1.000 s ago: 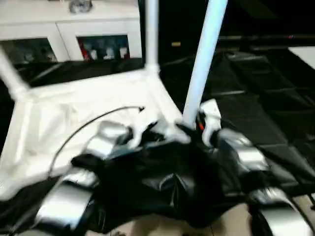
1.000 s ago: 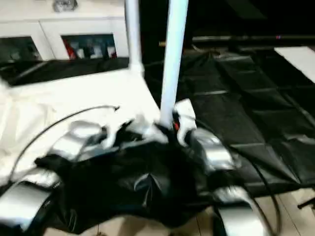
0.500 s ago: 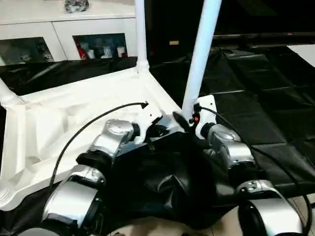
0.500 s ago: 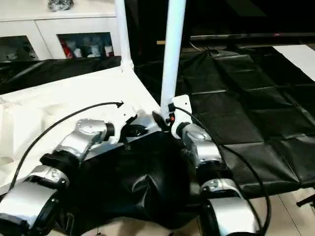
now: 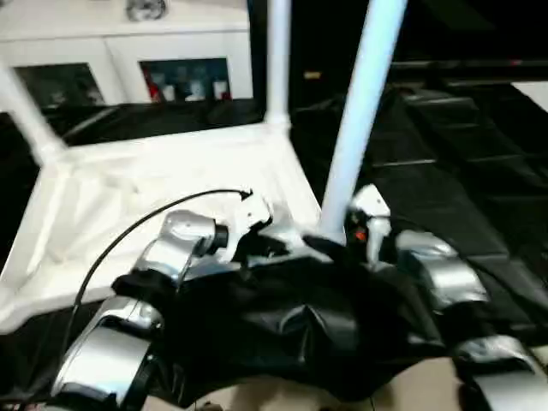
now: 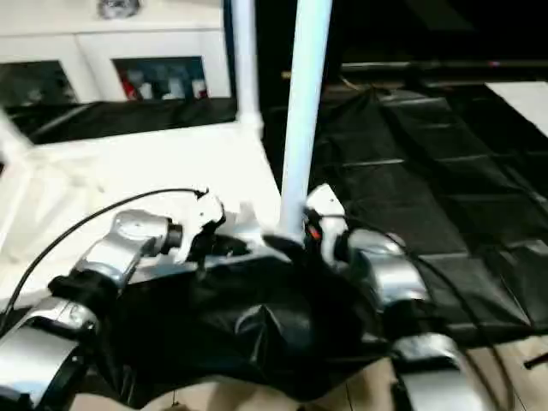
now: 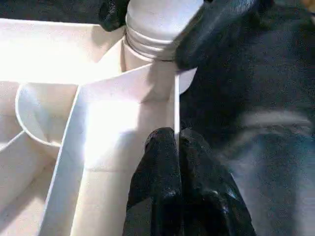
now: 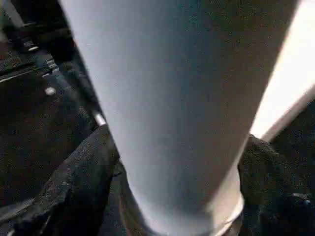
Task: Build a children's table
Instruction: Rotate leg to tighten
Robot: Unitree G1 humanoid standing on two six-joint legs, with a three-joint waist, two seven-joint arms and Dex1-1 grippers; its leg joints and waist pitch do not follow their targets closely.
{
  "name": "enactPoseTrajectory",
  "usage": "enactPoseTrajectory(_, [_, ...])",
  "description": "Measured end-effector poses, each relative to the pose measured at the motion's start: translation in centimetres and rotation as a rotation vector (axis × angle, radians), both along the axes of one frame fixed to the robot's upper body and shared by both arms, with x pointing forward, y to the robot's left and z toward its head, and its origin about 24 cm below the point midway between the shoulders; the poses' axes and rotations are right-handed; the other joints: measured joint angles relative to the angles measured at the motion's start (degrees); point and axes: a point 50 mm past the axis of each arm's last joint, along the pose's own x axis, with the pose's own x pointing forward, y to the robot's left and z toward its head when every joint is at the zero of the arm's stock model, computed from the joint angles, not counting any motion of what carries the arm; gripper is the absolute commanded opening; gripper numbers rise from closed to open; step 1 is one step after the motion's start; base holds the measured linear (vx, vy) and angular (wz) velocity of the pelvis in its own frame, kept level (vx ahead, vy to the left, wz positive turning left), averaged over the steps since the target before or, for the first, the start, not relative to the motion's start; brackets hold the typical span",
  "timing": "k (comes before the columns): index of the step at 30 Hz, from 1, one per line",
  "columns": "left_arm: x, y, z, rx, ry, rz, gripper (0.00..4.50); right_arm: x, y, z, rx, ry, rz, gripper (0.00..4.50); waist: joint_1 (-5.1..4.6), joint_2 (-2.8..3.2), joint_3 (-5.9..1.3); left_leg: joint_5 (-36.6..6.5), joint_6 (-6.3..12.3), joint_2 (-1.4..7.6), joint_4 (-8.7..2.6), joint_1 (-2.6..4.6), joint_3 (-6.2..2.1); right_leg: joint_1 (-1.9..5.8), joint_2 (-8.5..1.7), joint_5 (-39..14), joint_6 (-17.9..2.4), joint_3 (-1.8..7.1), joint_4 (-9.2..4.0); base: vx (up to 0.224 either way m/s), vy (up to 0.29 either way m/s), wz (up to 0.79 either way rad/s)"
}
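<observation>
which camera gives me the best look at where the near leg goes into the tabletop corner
The left wrist view: the leg's threaded end sits at the tabletop corner socket. Both eye views show the leg upright; the right wrist view shows its shaft.

Legible text, labels, brands, numbers, signs: none. Cabinet [image 5: 128, 51] contents behind glass too blurred to read; nothing printed on tabletop [image 5: 128, 188] or legs.

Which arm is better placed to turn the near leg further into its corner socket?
The right. The right gripper already has its fingers on both sides of the near leg. The left gripper is shut on the tabletop edge, steadying it.
</observation>
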Motion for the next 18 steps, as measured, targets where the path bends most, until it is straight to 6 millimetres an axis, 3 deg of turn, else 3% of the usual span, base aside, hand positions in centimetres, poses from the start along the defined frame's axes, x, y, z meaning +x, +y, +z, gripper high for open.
enactPoseTrajectory(8, [-0.40, 0.42, 0.04, 0.002, 0.021, -0.047, 0.00, -0.60, 0.00, 0.22, -0.017, 0.021, 0.067, 2.75, 0.73, 0.00, 0.00, 0.0, -0.02, 0.00, 0.00, -0.01, 0.01, -0.04, 0.00, 0.0, 0.0, 0.00, 0.00, 0.000, 0.000, 0.00])
enactPoseTrajectory(18, [-0.42, 0.17, -0.04, -0.003, 0.013, -0.033, 0.00, -0.69, -0.04, 0.23, -0.010, 0.040, 0.038, 2.70, 0.91, 0.00, 0.00, 0.0, -0.08, 0.00, 0.01, -0.01, 0.01, -0.02, -0.01, 0.0, 0.0, 0.00, 0.02, 0.000, 0.000, 0.00])
